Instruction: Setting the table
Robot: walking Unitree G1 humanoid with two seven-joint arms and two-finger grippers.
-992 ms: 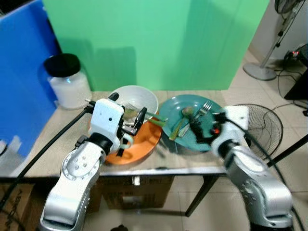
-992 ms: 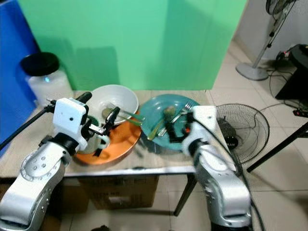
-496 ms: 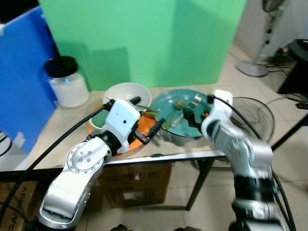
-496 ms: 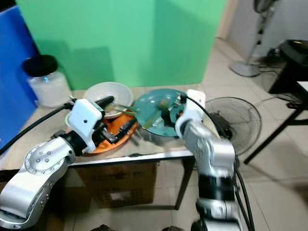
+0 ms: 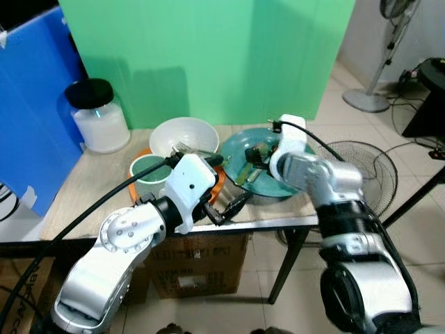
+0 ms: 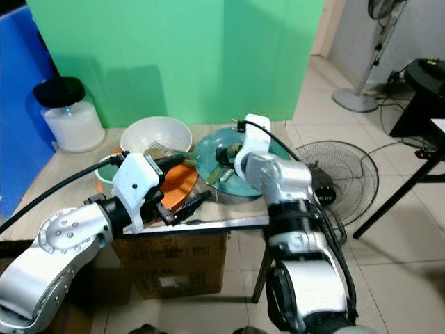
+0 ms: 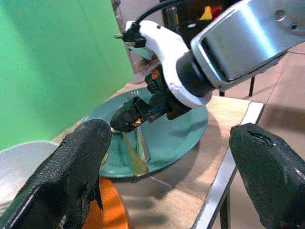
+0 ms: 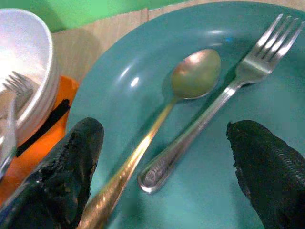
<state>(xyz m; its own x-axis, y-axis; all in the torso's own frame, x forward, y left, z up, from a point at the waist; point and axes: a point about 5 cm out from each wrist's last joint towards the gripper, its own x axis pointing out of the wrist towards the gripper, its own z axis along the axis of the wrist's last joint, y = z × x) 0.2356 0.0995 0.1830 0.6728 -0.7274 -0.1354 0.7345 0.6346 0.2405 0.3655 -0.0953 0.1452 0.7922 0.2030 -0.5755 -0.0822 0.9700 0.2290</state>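
Teal plate [image 8: 143, 71] on table: gold-handled spoon [image 8: 157, 119] and silver fork [image 8: 214, 102] lying side by side.
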